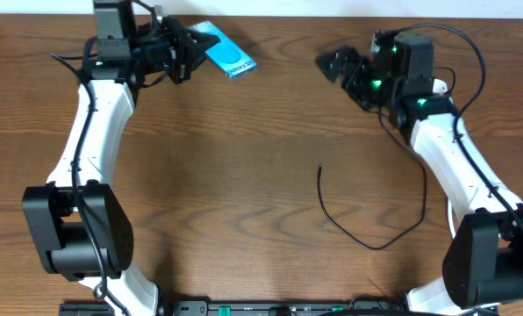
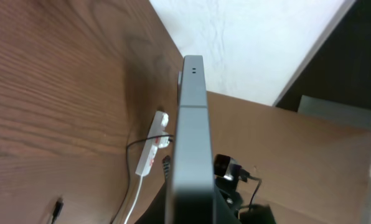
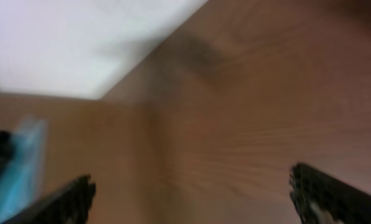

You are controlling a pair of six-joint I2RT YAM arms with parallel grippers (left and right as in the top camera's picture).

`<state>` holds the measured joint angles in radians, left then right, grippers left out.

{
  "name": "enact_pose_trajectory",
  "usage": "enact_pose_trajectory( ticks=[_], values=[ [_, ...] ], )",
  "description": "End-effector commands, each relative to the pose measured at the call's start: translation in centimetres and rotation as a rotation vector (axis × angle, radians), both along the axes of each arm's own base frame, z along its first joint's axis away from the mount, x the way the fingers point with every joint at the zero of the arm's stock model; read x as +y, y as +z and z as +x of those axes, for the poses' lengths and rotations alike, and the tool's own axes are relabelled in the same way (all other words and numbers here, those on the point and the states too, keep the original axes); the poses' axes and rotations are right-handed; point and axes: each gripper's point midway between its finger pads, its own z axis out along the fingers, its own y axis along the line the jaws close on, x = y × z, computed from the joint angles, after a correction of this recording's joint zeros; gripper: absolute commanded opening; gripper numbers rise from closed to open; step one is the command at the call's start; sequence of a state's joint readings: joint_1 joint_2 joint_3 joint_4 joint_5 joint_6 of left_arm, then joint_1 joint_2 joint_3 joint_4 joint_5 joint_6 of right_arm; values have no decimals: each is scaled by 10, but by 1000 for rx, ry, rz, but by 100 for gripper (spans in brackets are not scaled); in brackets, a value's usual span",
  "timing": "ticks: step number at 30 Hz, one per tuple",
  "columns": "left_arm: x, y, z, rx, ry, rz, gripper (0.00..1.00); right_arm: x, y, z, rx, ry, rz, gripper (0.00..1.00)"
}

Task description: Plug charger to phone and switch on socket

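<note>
My left gripper (image 1: pixel 184 54) is shut on one end of the phone (image 1: pixel 227 54), whose teal screen faces up near the table's far edge. In the left wrist view the phone (image 2: pixel 192 137) shows edge-on between my jaws (image 2: pixel 192 214). The charger (image 1: pixel 367 239) lies loose on the table as a thin black curve, its plug tip (image 1: pixel 320 168) free; the tip also shows in the left wrist view (image 2: pixel 58 208). The socket (image 2: pixel 153 148), a white strip with red marks and a white cord, shows in the left wrist view and partly, behind the right arm, in the overhead view. My right gripper (image 1: pixel 336 63) is open and empty, and its view (image 3: pixel 198 196) is blurred.
The wooden table (image 1: pixel 244 175) ends at a white far edge (image 2: pixel 248 43). The phone shows as a teal blur at the left of the right wrist view (image 3: pixel 20 168). The right arm (image 1: pixel 454 167) stands over the right side of the table.
</note>
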<state>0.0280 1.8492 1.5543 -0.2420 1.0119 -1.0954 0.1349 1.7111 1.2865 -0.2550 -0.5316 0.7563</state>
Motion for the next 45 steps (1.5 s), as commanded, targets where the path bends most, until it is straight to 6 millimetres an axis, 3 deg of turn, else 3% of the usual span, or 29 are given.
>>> enact_pose_trajectory(
  ticks=[1, 4, 8, 16, 20, 31, 39, 45],
  values=[
    [-2, 16, -17, -63, -93, -22, 7, -12, 22, 2, -113, 89, -261, 99],
    [-2, 5, -24, -51, -116, 11, 8, -27, 26, -11, -48, 89, -435, 99],
    [0, -15, -35, -12, -136, 68, 7, -28, 34, -31, 8, 144, -523, 99],
    [-1, -56, -61, 30, -207, 114, 7, -28, 8, -72, 166, 204, -665, 99],
    [-4, -83, -75, 35, -243, 107, 8, -15, 2, -88, 192, 252, -735, 99],
    [-16, -121, -101, -75, -341, 34, 7, 30, -3, -118, 199, 404, -695, 99],
    [-22, -132, -90, -62, -337, -2, 7, 40, -32, -138, 250, 467, -700, 99],
    [-24, -120, -68, -98, -306, -68, 7, 44, -56, -150, 293, 505, -662, 99]
  ],
)
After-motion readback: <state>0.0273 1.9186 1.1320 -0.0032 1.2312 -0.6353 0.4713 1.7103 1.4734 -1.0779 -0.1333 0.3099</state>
